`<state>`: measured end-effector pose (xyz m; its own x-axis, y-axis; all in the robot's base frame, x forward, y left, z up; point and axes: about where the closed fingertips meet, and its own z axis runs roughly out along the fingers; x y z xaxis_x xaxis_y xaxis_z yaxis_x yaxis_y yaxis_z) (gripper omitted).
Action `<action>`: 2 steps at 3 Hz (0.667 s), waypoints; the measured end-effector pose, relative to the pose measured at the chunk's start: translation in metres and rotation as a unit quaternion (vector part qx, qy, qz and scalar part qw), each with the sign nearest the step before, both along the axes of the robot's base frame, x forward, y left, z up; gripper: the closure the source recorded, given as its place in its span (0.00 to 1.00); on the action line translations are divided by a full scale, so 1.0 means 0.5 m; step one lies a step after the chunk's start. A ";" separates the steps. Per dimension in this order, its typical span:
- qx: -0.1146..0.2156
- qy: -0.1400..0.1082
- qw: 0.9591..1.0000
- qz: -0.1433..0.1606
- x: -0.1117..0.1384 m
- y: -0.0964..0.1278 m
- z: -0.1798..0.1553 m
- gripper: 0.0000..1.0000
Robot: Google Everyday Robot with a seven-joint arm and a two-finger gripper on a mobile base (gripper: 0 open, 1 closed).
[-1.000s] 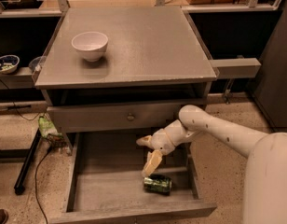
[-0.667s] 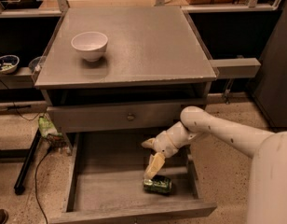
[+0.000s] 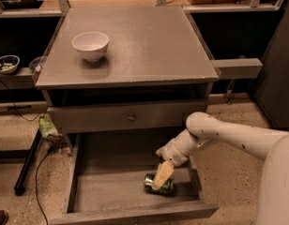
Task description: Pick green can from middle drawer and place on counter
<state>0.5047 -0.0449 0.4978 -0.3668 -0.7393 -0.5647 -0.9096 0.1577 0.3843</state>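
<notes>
- Drawer [image 3: 111,191] is seen open below the counter [image 3: 149,41]; a closed drawer front [image 3: 102,118] with a knob sits between them.
- Can [image 3: 148,182] is laid on its side on the drawer floor, near the front, just right of centre.
- Gripper [image 3: 162,176] is positioned inside the drawer, directly over the can and overlapping it. It is open.
- Arm [image 3: 238,137] is extended in over the drawer's right edge.
- Bowl [image 3: 90,45] is set upright on the counter, toward the back-left corner.

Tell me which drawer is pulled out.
The middle drawer, the bottom one in view, holding the green can; the knobbed drawer above it is shut. The gripper hangs over the can.
</notes>
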 end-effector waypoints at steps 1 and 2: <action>-0.001 0.001 1.000 0.000 -0.001 0.000 -0.001 0.00; 0.006 0.002 1.000 0.004 -0.010 0.004 -0.016 0.00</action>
